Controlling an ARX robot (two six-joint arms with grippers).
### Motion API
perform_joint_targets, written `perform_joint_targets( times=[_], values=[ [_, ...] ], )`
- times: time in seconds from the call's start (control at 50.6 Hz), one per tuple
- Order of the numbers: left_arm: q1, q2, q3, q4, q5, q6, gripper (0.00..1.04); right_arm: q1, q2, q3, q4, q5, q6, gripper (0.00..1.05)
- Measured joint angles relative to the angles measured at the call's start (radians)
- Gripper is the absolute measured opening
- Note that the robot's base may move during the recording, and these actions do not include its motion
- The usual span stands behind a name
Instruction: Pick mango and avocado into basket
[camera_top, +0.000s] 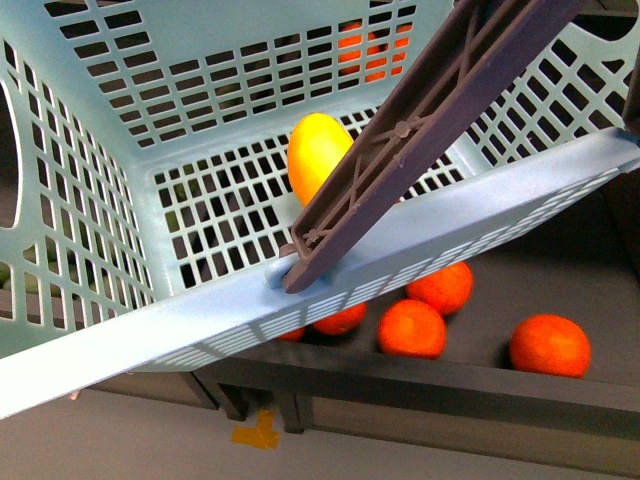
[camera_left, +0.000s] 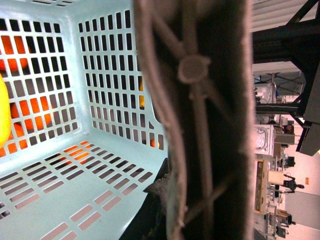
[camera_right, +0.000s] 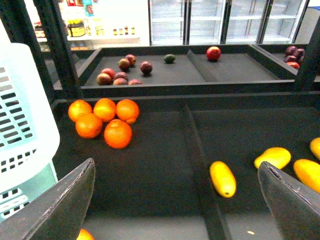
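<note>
One mango (camera_top: 318, 155) is seen lying inside the basket (camera_top: 480, 228), partly behind its brown handle (camera_top: 430, 130), while the right gripper (camera_right: 176, 167) is held wide open and empty over the dark shelf (camera_right: 150, 200) near further mangoes (camera_right: 222, 178), and the left gripper's jaws, hidden from every view, cannot be told.

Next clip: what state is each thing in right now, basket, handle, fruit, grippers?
basket: holds one mango.
mango: inside the basket, not gripped.
handle: raised from its pivot on the near rim.
right gripper: open, empty, above the dark shelf.
left gripper: not in view.
oranges: loose on the dark shelf, outside the basket.
</note>
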Motion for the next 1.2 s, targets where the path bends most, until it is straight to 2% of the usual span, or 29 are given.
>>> perform_joint_targets(
  times=[1.205],
  values=[
    [0.000,0.000,0.001,0.000,-0.001,0.004,0.05,-0.001,-0.001,0.000,0.000,0.001,0.000,0.96]
  ],
)
